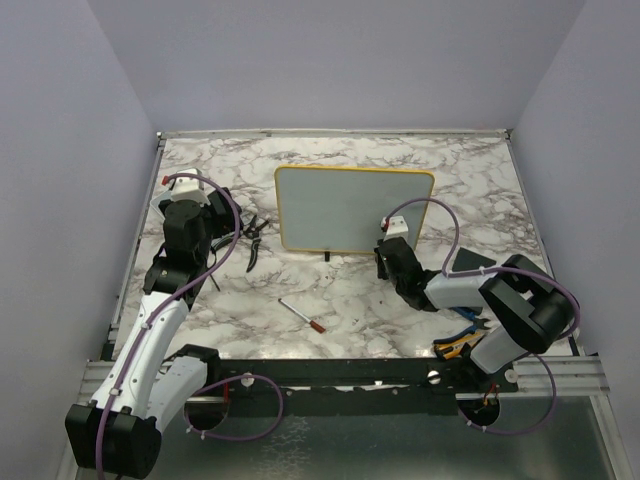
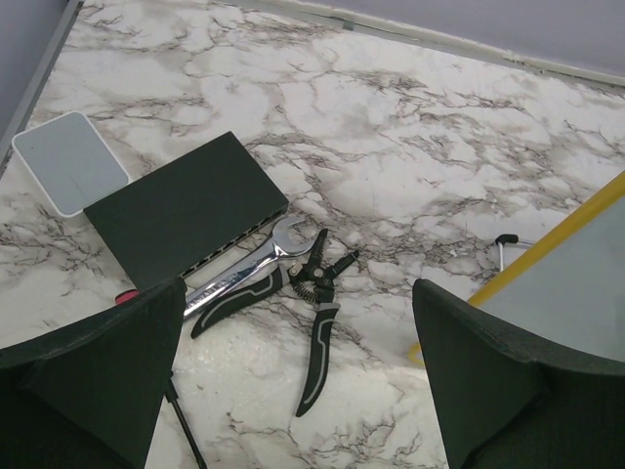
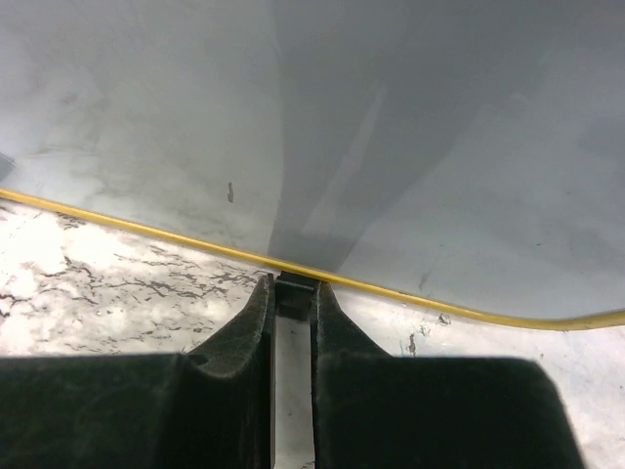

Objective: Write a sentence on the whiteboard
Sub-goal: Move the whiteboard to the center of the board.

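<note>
The whiteboard (image 1: 350, 205) stands tilted at the middle back, pale grey in a thin yellow frame. No sentence shows on its face (image 3: 391, 117), only a few faint specks. My right gripper (image 1: 384, 262) sits low at the board's lower right edge. Its jaws (image 3: 293, 288) are shut on a small black piece right at the yellow frame, which looks like the board's foot. My left gripper (image 1: 228, 222) hangs wide open and empty over tools left of the board (image 2: 586, 274), fingers (image 2: 107, 371) apart. A white marker (image 1: 301, 316) with a red end lies loose on the table in front.
Black-handled pliers (image 2: 317, 293) and a steel wrench (image 2: 256, 262) lie under the left gripper. Next to them are a dark square slab (image 2: 181, 220) and a small white-rimmed grey box (image 2: 68, 161). Yellow and blue hand tools (image 1: 458, 345) lie by the right arm's base.
</note>
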